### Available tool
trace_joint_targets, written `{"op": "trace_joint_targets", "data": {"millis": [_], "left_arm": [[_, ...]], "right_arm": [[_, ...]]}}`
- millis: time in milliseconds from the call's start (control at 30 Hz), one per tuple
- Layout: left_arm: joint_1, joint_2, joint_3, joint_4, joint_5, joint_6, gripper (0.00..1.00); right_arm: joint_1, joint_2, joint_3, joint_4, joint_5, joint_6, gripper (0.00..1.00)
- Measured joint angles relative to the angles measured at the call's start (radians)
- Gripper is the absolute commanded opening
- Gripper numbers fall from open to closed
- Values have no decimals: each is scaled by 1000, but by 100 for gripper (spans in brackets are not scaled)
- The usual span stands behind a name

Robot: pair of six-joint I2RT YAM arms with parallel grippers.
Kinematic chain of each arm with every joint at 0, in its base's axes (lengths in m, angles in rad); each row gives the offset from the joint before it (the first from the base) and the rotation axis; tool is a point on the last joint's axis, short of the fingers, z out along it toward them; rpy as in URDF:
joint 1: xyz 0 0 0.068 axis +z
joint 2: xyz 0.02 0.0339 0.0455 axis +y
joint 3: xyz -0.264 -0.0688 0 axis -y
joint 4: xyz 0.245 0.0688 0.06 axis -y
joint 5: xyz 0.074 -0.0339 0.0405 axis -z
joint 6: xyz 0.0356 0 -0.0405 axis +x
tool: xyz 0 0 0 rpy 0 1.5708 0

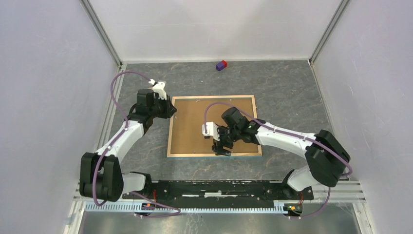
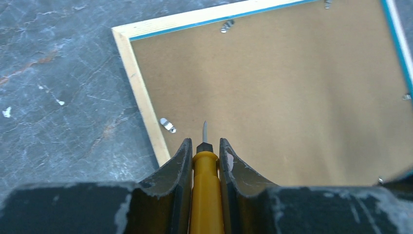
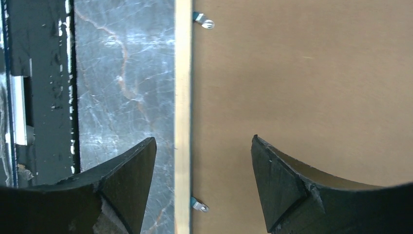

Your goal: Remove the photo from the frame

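Observation:
The frame [image 1: 195, 126] lies face down in the middle of the table, brown fibreboard back up, with a light wood rim and a thin blue edge. The photo is hidden under the back. My left gripper [image 1: 168, 109] is at the frame's far left corner, shut on a yellow-handled screwdriver [image 2: 207, 195]; its metal tip [image 2: 205, 130] hovers over the board near a small metal tab [image 2: 167, 125]. My right gripper [image 1: 221, 148] is open and empty, straddling the frame's near rim [image 3: 183, 73], one finger over the table and one over the board, with a tab [image 3: 199, 205] between them.
A small purple and red block [image 1: 221, 65] lies at the far edge of the grey marbled table. More metal tabs [image 2: 226, 25] sit along the frame's rim, another in the right wrist view [image 3: 203, 22]. White walls close in on three sides. The black base rail [image 1: 214, 187] runs along the near edge.

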Motion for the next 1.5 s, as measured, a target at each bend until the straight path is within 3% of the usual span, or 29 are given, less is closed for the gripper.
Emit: {"op": "trace_joint_targets", "data": {"millis": [567, 1200, 1500], "left_arm": [[9, 76, -43, 77, -80, 111, 2], [9, 122, -48, 64, -102, 163, 2], [9, 142, -51, 91, -102, 162, 2]], "right_arm": [[167, 192, 69, -20, 64, -32, 72], [212, 291, 149, -20, 132, -32, 65], [215, 305, 151, 7, 135, -43, 51]]}}
